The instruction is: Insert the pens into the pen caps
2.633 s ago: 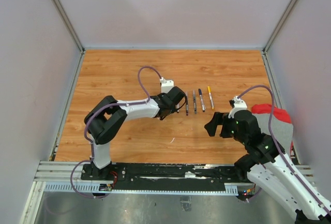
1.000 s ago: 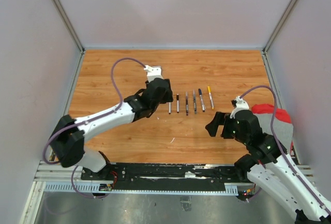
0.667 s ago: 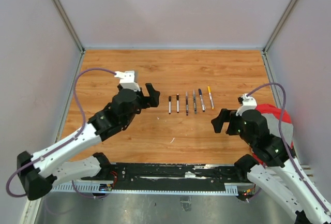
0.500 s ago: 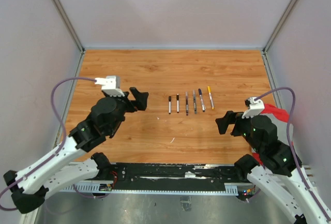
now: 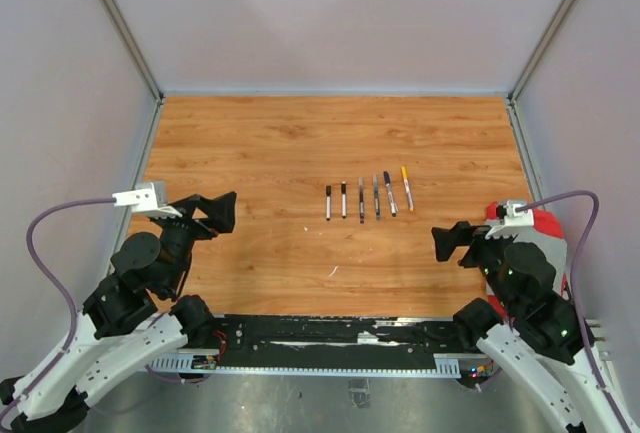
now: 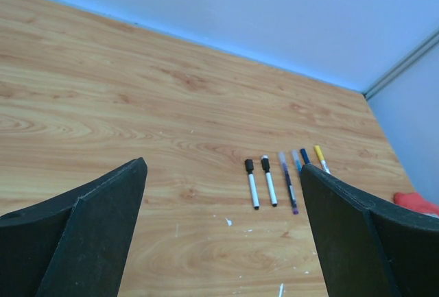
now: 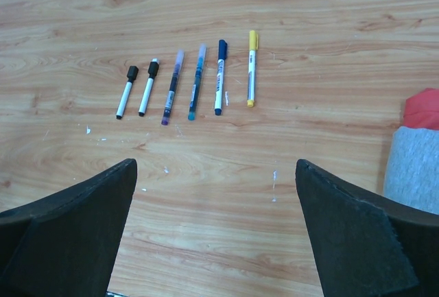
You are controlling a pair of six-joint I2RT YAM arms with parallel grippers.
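The wooden surface point(image 5: 300, 143) carried everything. At its six o'clock edge, the left fingers point(image 6: 103, 215) and right fingers point(image 7: 75, 221) stood wide apart, empty. The pens point(image 7: 197, 81) lay in a row mid-surface, caps point(image 7: 252, 40) toward twelve. Half-seated caps might slip off at any nudge.

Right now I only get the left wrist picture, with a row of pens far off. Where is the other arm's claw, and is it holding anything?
Observer: The right gripper hangs open and empty near the table's right side, short of the pens.
Operator: And the red scrap at my picture's right edge?
Observer: The right wrist view shows a red thing with a grey cloth right beside it, nearer the arms.
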